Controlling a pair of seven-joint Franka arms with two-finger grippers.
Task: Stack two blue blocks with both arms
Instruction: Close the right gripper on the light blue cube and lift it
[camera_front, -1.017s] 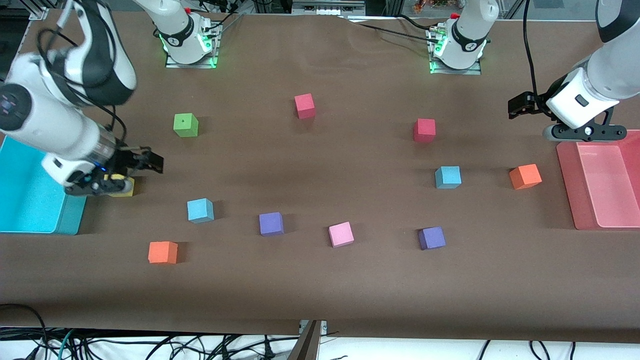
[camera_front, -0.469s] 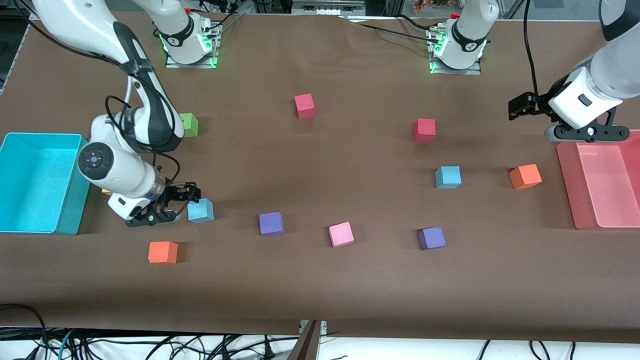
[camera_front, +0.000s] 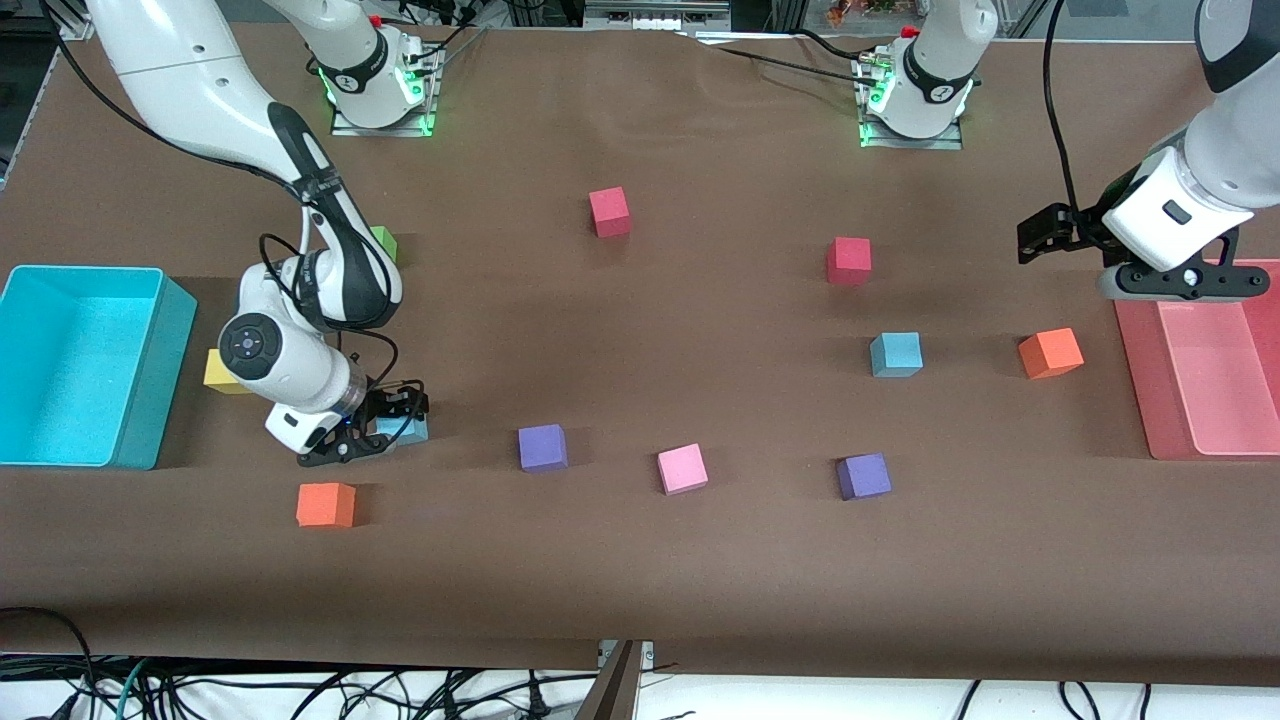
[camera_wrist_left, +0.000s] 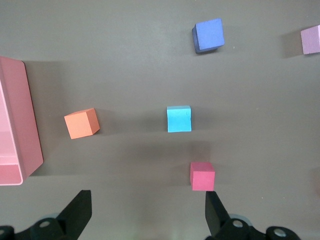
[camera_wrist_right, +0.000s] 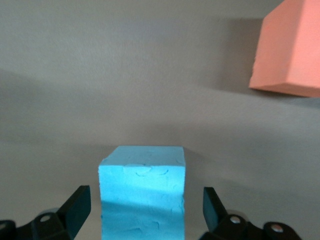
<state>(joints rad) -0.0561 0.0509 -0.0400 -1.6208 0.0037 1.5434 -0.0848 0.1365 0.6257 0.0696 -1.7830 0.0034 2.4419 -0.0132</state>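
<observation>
One blue block (camera_front: 412, 430) lies near the right arm's end of the table, partly hidden by the right hand. My right gripper (camera_front: 372, 438) is low around it and open. In the right wrist view the block (camera_wrist_right: 142, 190) sits between the two fingers (camera_wrist_right: 75, 207) with a gap on each side. The other blue block (camera_front: 895, 354) lies free toward the left arm's end and shows in the left wrist view (camera_wrist_left: 179, 119). My left gripper (camera_front: 1170, 283) waits open and empty (camera_wrist_left: 146, 202) above the pink tray's edge.
A turquoise bin (camera_front: 60, 360) and a yellow cube (camera_front: 222, 372) are at the right arm's end. A pink tray (camera_front: 1200, 370) is at the left arm's end. Orange cubes (camera_front: 325, 504) (camera_front: 1050, 352), purple cubes (camera_front: 542, 447) (camera_front: 863, 476), red cubes (camera_front: 609, 211) (camera_front: 849, 260) and a pink cube (camera_front: 682, 468) are scattered about.
My right arm has swung from the yellow cube by the turquoise bin to the blue block and come down around it. The left arm has barely shifted.
</observation>
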